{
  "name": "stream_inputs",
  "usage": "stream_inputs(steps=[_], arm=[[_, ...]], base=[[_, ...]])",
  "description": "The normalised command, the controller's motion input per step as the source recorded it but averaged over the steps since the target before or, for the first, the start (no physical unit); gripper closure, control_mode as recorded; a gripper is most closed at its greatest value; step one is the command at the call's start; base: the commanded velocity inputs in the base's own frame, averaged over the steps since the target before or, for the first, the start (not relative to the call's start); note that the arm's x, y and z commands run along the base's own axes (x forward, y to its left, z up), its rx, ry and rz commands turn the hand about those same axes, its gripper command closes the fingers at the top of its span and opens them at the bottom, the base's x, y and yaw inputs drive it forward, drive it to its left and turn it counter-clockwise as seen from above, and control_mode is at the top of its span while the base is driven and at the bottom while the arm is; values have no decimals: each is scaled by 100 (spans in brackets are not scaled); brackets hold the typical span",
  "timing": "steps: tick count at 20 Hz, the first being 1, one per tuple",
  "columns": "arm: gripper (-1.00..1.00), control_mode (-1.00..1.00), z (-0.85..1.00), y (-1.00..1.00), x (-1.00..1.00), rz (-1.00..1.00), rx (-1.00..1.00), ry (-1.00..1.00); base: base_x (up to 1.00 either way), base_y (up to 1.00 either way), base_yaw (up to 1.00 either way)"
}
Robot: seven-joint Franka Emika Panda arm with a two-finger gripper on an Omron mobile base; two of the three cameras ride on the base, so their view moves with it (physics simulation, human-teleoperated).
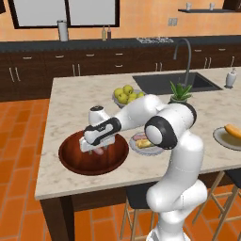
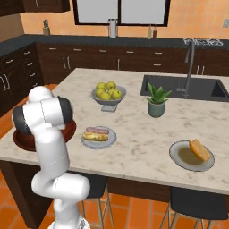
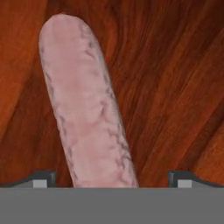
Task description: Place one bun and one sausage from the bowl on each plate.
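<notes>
- Left base view: my gripper [image 1: 97, 148] hangs low inside the bowl [image 1: 70, 162], over a sausage [image 1: 97, 152]. A plate [image 1: 136, 148] with a bun and a sausage lies just beside; green apples [image 1: 126, 94] stand beyond.
- Right base view: my arm hides most of the bowl [image 2: 67, 130]; a second plate [image 2: 179, 161] holding one bun sits well apart.
- Hand view: my fingers [image 3: 41, 179] are spread wide apart, the sausage [image 3: 85, 109] between them on the wood.

Orange walls [image 1: 141, 19], terracotta floor [image 1: 19, 141], dark cabinets [image 1: 42, 70], marble island [image 1: 75, 99].

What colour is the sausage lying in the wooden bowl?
The sausage is pale pink with darker mottled veins, clearest in the hand view.
</notes>
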Motion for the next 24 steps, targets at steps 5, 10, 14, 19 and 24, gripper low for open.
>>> stream_inputs(steps=[5, 10, 14, 19, 24], arm=[[100, -100, -22, 0, 0, 2, -4, 4], [100, -100, 9, 0, -10, 0, 0, 0], [100, -100, 89, -2, -84, -6, 0, -16], [100, -100, 83, -8, -100, -12, 0, -29], [100, 100, 26, -37, -59, -15, 1, -9]], base=[[0, 0, 0], [0, 0, 0], [0, 0, 0], [0, 0, 0], [-38, -40, -11]])
